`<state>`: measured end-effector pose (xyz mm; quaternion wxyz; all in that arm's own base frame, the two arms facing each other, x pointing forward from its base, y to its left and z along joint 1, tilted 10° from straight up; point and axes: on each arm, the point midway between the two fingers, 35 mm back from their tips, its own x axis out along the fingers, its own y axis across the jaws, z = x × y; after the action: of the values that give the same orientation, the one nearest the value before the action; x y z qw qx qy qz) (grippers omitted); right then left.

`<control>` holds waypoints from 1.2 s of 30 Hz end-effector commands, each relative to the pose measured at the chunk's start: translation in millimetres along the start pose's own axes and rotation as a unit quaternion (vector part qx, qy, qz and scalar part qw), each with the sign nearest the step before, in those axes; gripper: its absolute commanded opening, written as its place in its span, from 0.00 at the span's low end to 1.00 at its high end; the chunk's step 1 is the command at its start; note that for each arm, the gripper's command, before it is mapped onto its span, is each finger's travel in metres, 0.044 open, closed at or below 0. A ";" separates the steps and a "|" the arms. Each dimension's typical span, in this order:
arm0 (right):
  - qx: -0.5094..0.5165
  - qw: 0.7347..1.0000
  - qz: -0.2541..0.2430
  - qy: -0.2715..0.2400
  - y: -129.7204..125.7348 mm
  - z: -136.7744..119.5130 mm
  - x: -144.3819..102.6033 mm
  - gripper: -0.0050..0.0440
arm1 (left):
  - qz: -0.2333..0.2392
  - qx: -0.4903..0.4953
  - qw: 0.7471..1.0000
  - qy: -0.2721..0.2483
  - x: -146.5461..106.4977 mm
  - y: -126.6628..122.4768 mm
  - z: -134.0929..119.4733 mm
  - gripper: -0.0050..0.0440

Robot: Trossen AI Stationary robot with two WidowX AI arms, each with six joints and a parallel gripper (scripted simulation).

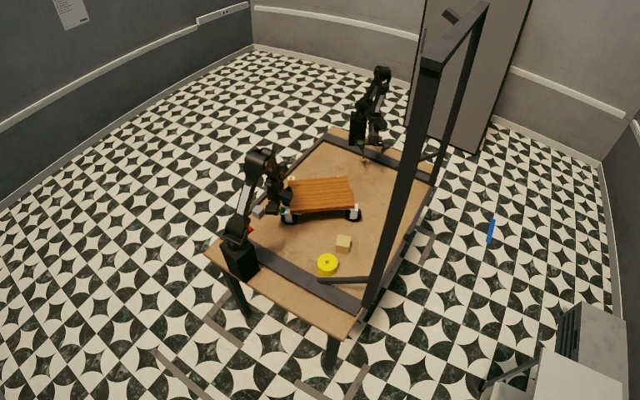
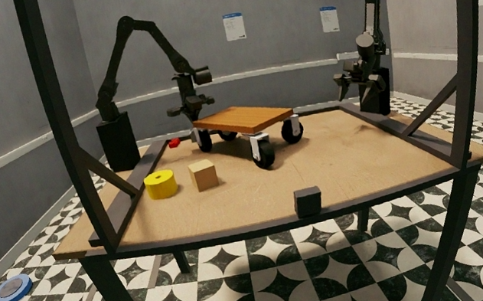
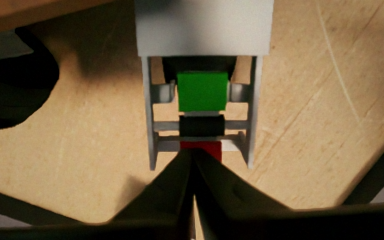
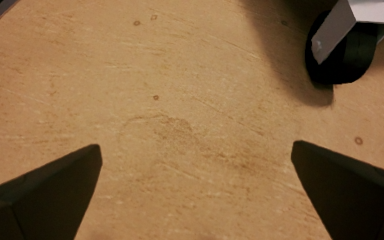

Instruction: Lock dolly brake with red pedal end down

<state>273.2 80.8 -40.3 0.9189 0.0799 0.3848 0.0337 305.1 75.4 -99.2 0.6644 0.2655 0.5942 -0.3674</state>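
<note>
The dolly [image 1: 321, 194] has a wooden deck and four black casters and stands on the table; it also shows in the exterior view [image 2: 242, 118]. In the left wrist view one caster's grey bracket holds the brake pedal, with a green end [image 3: 202, 91] farther off and a red end [image 3: 201, 148] nearer. My left gripper [image 3: 191, 157] [image 1: 272, 205] is shut and empty, its joined tips right over the red end. It stands at the dolly's corner. My right gripper [image 2: 352, 82] is open and empty, above bare table at the far side, with a caster [image 4: 340, 47] at its view's corner.
A yellow disc [image 1: 327, 263] and a tan cube [image 1: 343, 243] lie on the table in front of the dolly. A small red block [image 2: 174, 142] lies near the left arm's base. Dark frame posts [image 1: 406, 155] rise from the table's edges.
</note>
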 end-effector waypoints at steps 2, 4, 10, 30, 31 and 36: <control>0.003 1.000 0.003 -0.006 2.0 3.7 -0.9 1.00 | -0.005 -0.001 1.000 -0.001 3.3 -3.2 0.5 0.00; 0.003 1.000 0.003 -0.006 2.0 3.7 -0.9 1.00 | -0.005 -0.001 1.000 -0.001 3.7 -3.2 0.4 0.00; 0.003 1.000 0.003 -0.006 2.0 3.7 -0.9 1.00 | -0.005 -0.001 1.000 -0.001 4.7 -3.3 0.4 0.00; 0.003 1.000 0.003 -0.006 2.0 3.7 -0.9 1.00 | -0.005 -0.001 1.000 -0.001 7.7 -3.5 0.4 0.00; 0.003 1.000 0.003 -0.006 2.0 3.7 -0.9 1.00 | -0.005 -0.001 1.000 -0.001 7.7 -3.5 0.4 0.00; 0.003 1.000 0.003 -0.006 2.0 3.7 -0.9 1.00 | -0.005 -0.001 1.000 -0.001 8.3 -3.5 0.4 0.00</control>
<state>273.2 80.8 -40.3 0.9189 0.0799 0.3848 0.0337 307.5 76.3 -100.9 0.6675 0.2679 0.5918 -0.3639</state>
